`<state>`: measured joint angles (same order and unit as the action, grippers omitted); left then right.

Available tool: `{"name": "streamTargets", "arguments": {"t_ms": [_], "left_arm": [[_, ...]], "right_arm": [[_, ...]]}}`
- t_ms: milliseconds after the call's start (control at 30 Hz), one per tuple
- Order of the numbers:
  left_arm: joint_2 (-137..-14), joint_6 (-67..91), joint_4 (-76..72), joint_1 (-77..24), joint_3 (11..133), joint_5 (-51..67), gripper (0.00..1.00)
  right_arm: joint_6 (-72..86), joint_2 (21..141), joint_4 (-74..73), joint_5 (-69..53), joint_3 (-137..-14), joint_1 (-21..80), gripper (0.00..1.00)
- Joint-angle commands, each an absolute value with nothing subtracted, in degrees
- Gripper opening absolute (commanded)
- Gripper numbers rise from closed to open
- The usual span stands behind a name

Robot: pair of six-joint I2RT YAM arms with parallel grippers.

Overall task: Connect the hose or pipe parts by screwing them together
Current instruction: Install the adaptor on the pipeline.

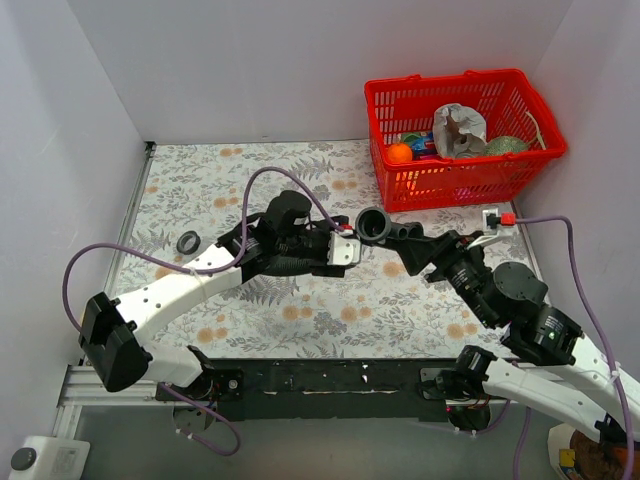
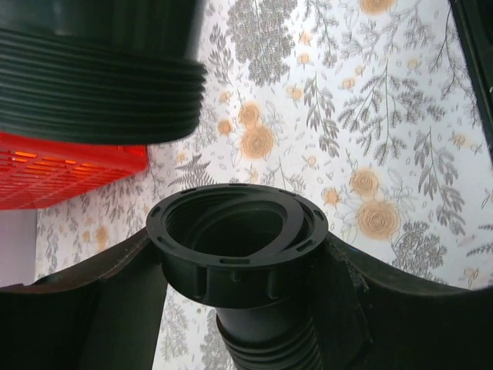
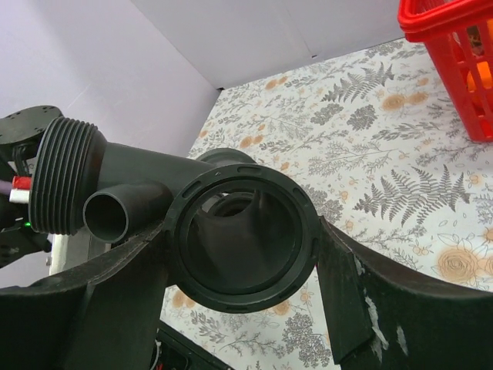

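The black ribbed hose [image 1: 285,263] is held above the table, and my left gripper [image 1: 345,250] is shut on its smooth collar end [image 2: 237,247]; the collar's round mouth faces the left wrist camera between the two fingers. My right gripper [image 1: 415,245] is shut on the dark grey T-shaped fitting [image 1: 380,227]. In the right wrist view its ringed opening [image 3: 243,243] sits between the fingers, with a small side spigot [image 3: 108,216] and a threaded end [image 3: 69,185] pointing left. That threaded end [image 2: 100,77] hangs just above the hose collar, with a gap between them.
A red basket [image 1: 520,100] with several items stands at the back right. A small black ring [image 1: 188,241] lies on the floral mat at the left. Purple cables [image 1: 250,190] loop over both arms. White walls close in the left, back and right.
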<state>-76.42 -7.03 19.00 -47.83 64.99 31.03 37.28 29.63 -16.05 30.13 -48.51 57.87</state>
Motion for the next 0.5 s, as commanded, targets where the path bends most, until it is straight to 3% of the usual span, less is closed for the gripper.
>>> {"name": "streamTargets", "arguments": {"t_ms": [0, 467], "left_arm": [[-76.3, -17.4, 27.2, -50.0, 69.8, 22.5, 0.19], [-78.4, -5.3, 30.5, -50.6, 77.5, 23.3, 0.16]], "right_arm": [[41.7, 25.3, -14.0, 34.6, -46.6, 57.9, 0.01], [45.4, 24.5, -13.1, 31.6, -43.6, 57.9, 0.01]]}}
